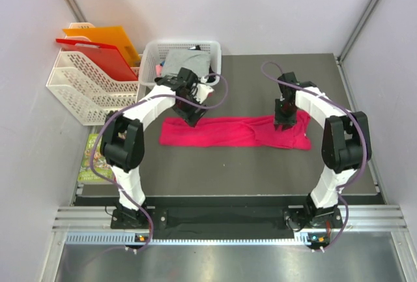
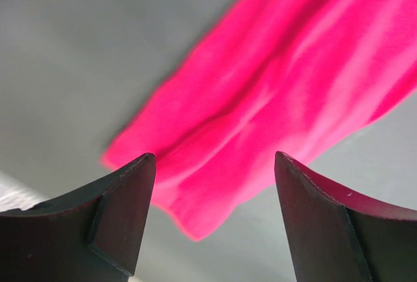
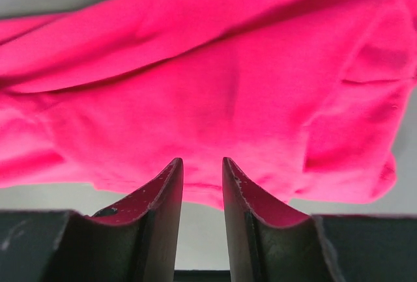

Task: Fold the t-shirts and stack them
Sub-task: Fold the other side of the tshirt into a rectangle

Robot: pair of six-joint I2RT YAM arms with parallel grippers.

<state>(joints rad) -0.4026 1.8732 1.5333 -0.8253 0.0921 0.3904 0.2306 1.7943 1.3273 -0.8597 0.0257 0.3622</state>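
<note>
Poised over pink-red t-shirt (image 1: 234, 132) laid left to right: left gripper (image 2: 215, 155) spread wide, right gripper (image 3: 202, 159) barely parted, gripping nothing; beyond, grey t-shirt (image 1: 186, 57) in white basket (image 1: 186, 43), folders (image 1: 104, 44) far left.

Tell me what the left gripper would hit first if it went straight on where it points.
Most likely the left gripper meets the end of the pink shirt, framed between its open jaws; distance is unclear.
</note>
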